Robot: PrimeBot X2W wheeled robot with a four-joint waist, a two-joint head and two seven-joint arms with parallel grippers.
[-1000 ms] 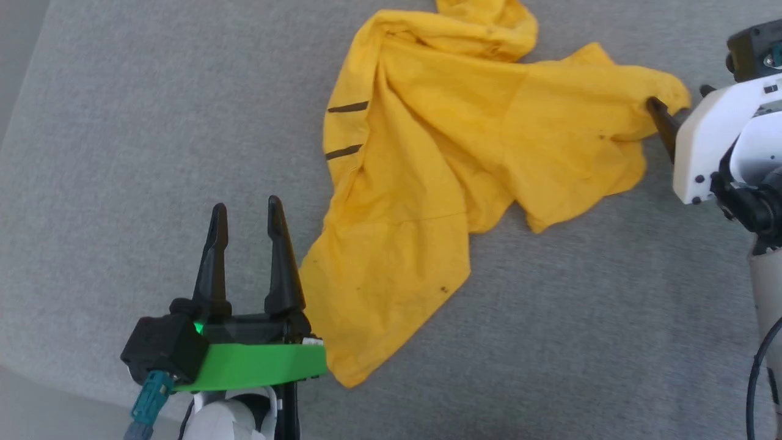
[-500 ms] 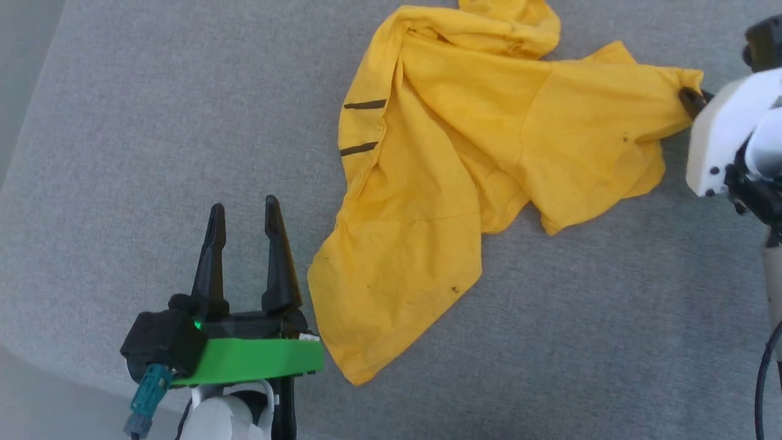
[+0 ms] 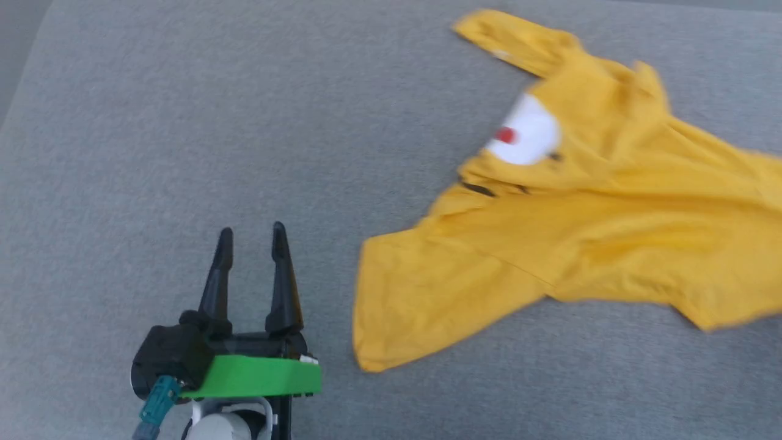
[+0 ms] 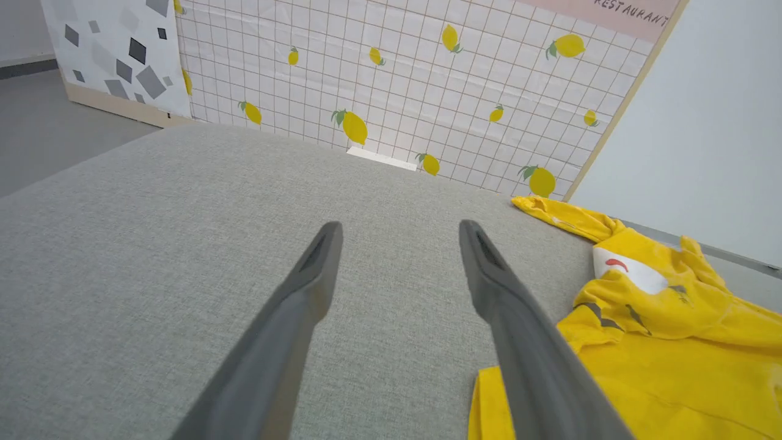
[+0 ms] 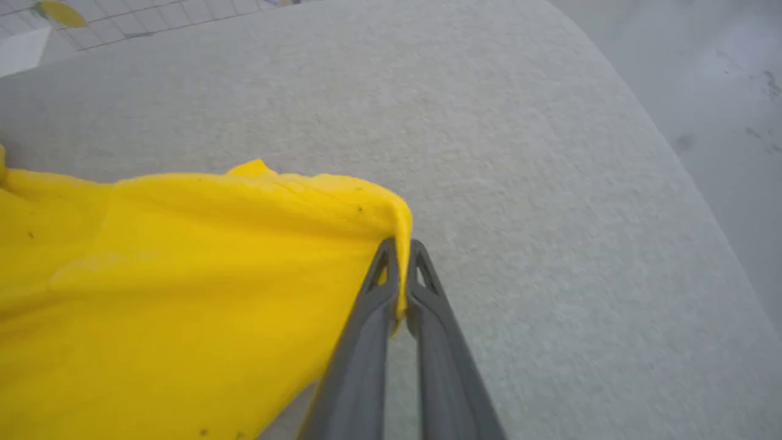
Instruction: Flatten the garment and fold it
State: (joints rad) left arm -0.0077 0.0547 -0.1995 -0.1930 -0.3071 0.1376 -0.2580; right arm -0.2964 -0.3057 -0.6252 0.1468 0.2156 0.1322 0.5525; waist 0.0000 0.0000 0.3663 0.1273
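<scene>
Garment [image 5: 183, 275] edge nipped in R pincer [image 5: 401, 245] per wrist view; L pincer [image 3: 252, 229] wide, empty.

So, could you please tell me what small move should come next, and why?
Probably reach the open left gripper across to the near corner of the bright yellow soft T-shirt: the right gripper is shut on another edge, and the shirt lies rumpled.

Since last look: the right end effector [image 5: 401, 244] has clamped shut on the garment [image 3: 611, 244] edge. Cloth pulled rightward, stretched out of its bunched heap; white patch [image 3: 528, 131] with red dot [image 3: 505, 135] now exposed.
</scene>
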